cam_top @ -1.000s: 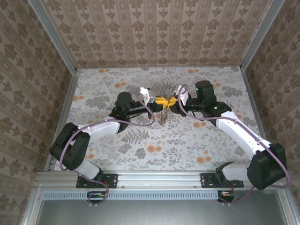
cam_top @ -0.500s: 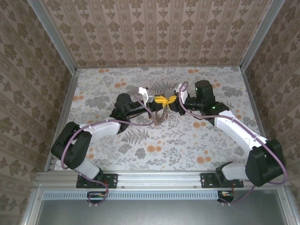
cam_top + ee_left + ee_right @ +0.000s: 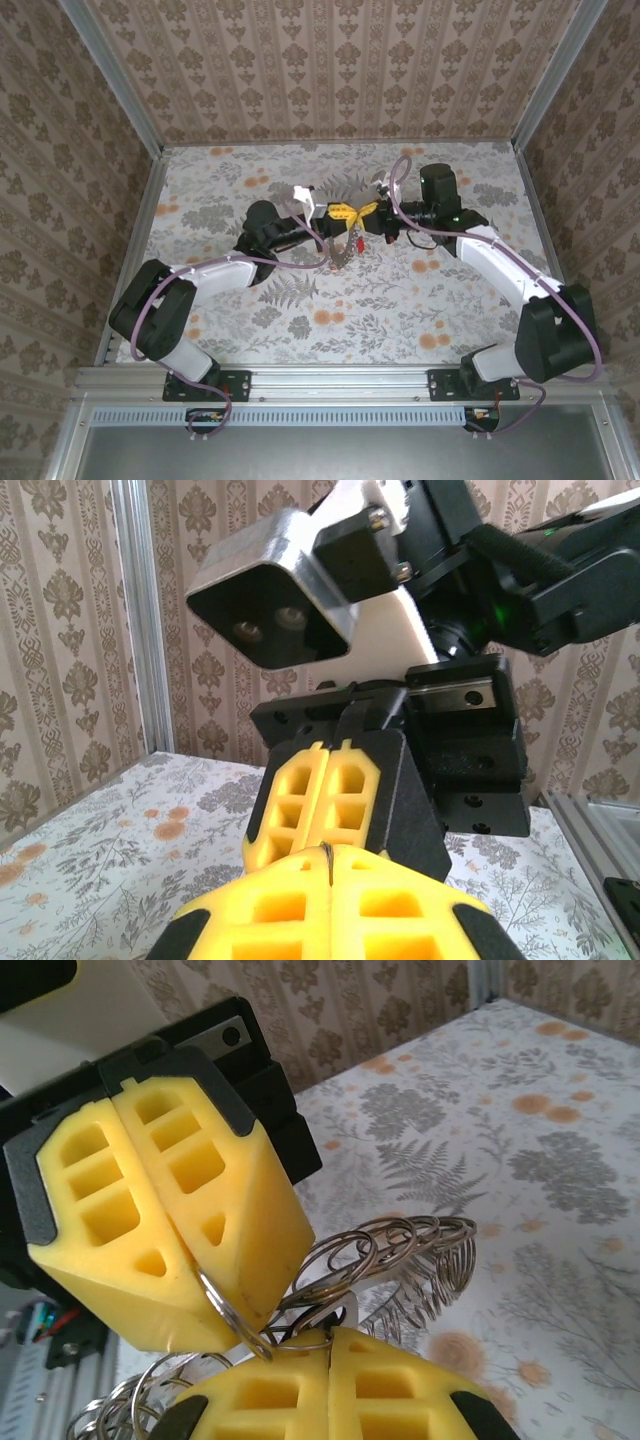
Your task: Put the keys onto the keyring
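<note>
Top external view: the left gripper (image 3: 345, 213), with black jaw carriers and chunky yellow honeycomb-moulded plastic fingers, points tip to tip at the right gripper (image 3: 362, 211) of the same build. The two meet above the middle of the floral-print table (image 3: 450, 300). The large round grey metal keyring (image 3: 345, 252), made of many small linked wire loops, hangs just below the left gripper, under the spot where the two sets of tips meet. On the hanging bunch, low and towards the right-arm side of the left gripper, a tiny key with a red head (image 3: 357, 240) shows as a red speck; nothing more of it can be made out. From the right wrist, the left gripper (image 3: 215, 1280) has its fingers pressed together along one seam, and a wire loop of the keyring (image 3: 400, 1250) runs into that seam at the tip. The rest of the loops fan out beside and beneath the left gripper, clear of the table (image 3: 540, 1160). The right gripper (image 3: 330, 1345) sits just under the left gripper's tip. Its fingers are also pressed flat together, with a loop and a small silver strip entering their seam. From the left wrist, the left gripper (image 3: 328, 865) is closed on a thin dark wire that stands up from its seam. The right gripper (image 3: 326, 810) is touching or almost touching it from above, its fingers together.
</note>
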Robot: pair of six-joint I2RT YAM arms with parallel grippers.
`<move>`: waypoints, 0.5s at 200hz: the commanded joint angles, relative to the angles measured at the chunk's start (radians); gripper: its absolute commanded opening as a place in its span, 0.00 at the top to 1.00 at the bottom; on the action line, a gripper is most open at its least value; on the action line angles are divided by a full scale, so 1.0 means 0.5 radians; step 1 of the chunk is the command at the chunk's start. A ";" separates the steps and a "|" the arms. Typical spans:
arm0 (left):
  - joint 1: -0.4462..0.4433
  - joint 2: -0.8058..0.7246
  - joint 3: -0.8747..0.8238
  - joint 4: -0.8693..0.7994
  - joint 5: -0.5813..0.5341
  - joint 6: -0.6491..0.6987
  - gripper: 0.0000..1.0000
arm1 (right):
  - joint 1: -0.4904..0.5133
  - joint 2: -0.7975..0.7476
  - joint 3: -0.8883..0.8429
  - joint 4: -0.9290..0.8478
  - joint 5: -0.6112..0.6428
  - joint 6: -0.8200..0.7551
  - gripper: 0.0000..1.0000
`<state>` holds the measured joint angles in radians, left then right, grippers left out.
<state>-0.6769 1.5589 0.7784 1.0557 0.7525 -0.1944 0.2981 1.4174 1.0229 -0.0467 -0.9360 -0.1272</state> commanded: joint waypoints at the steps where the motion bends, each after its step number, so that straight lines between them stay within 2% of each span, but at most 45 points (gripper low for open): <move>1: -0.051 -0.008 0.045 0.361 0.139 -0.100 1.00 | 0.029 0.146 0.105 0.094 -0.266 0.243 0.98; 28: -0.057 -0.004 0.058 0.369 0.159 -0.107 1.00 | 0.027 0.257 0.237 -0.003 -0.340 0.289 0.99; 53: -0.058 -0.003 0.060 0.363 0.159 -0.099 1.00 | 0.028 0.274 0.277 -0.050 -0.366 0.269 0.94; 73: -0.059 -0.018 0.043 0.312 0.143 -0.050 1.00 | 0.028 0.221 0.258 -0.140 -0.123 0.186 0.84; 100: -0.037 -0.062 0.002 0.138 0.103 0.087 1.00 | 0.030 0.067 0.140 -0.196 0.371 0.040 0.74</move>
<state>-0.6678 1.5581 0.7784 1.1152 0.7395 -0.2062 0.2939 1.5204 1.1282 -0.1093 -0.9802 -0.0475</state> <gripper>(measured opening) 0.043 0.234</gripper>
